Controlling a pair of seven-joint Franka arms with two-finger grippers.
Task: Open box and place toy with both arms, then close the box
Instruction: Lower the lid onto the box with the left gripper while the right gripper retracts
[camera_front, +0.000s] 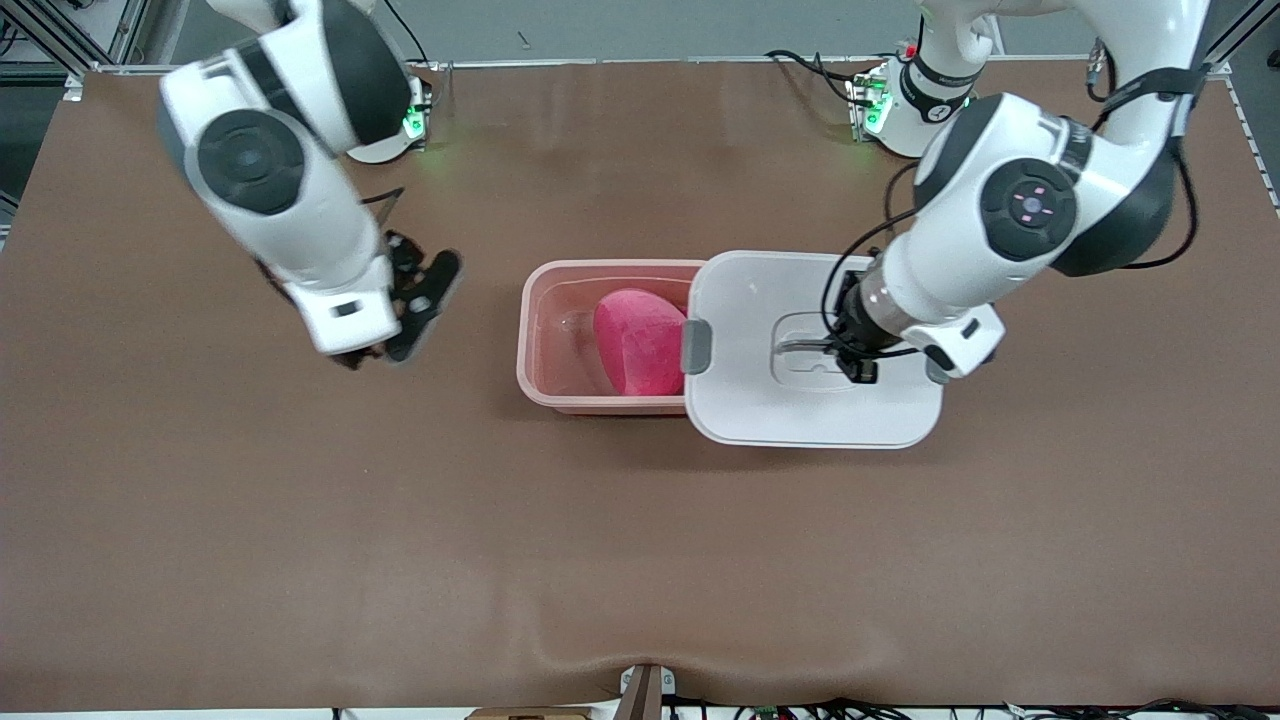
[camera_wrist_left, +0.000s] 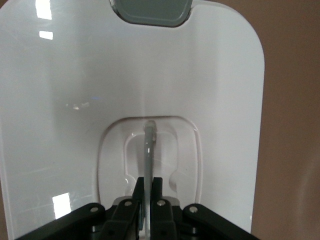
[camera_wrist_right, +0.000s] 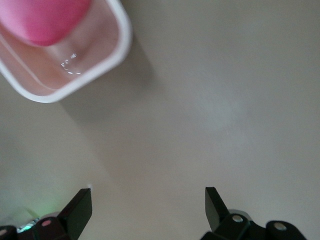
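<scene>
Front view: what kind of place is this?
Likely a robotics lab bench: two Franka arms on green-lit bases, a brown table framed by metal rails, cables along its edges.

Left claw (camera_front: 858, 352) high, pointing down, fingers (camera_wrist_left: 158, 189) pinched tight on a thin clear handle (camera_wrist_left: 148, 150) — arm bent in from its base. Right claw (camera_front: 400, 300) up over bare table (camera_front: 300, 500), fingers (camera_wrist_right: 80, 207) spread wide, holding nothing — arm angled down.

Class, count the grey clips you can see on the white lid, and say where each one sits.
2: a grey clip on the lid edge over the open box, beside the toy. A matching one on the opposite edge is partly hidden under the left arm.
</scene>
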